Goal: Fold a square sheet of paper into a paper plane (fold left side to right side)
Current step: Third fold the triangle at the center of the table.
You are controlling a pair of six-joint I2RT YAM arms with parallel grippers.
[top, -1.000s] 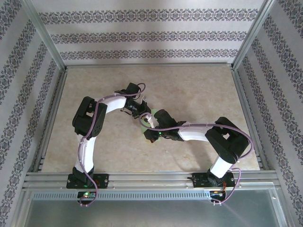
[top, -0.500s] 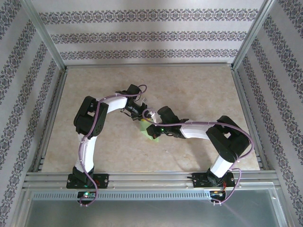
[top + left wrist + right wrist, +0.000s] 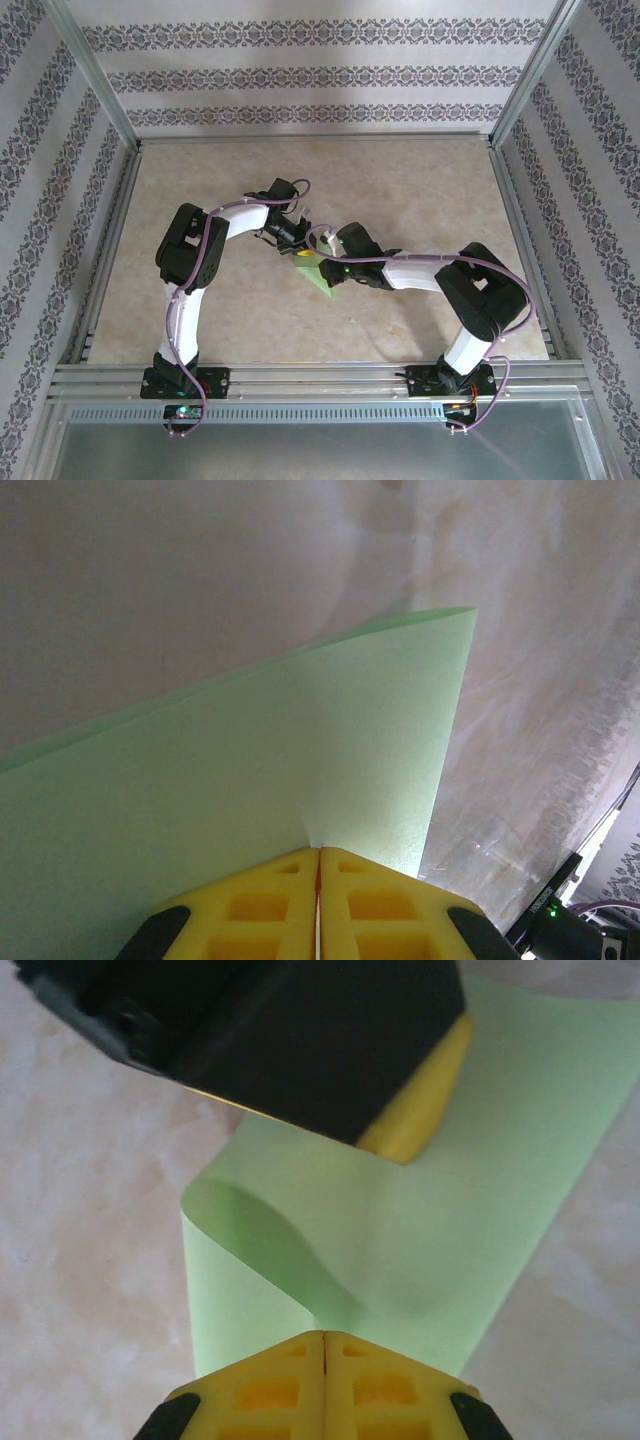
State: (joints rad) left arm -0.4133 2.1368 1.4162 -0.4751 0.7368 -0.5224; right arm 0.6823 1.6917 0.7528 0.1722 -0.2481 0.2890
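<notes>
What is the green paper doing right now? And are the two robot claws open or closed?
paper: bent over in a soft curl, not pressed flat, pinched by the right gripper only.
left gripper: shut, pressing on the paper.
right gripper: shut on the paper.

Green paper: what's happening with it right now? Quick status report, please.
Left end effector shut, pressing on the green paper. Right end effector shut on it. Paper curled over in a loop, not creased flat. End effectors crowded close together.
</notes>
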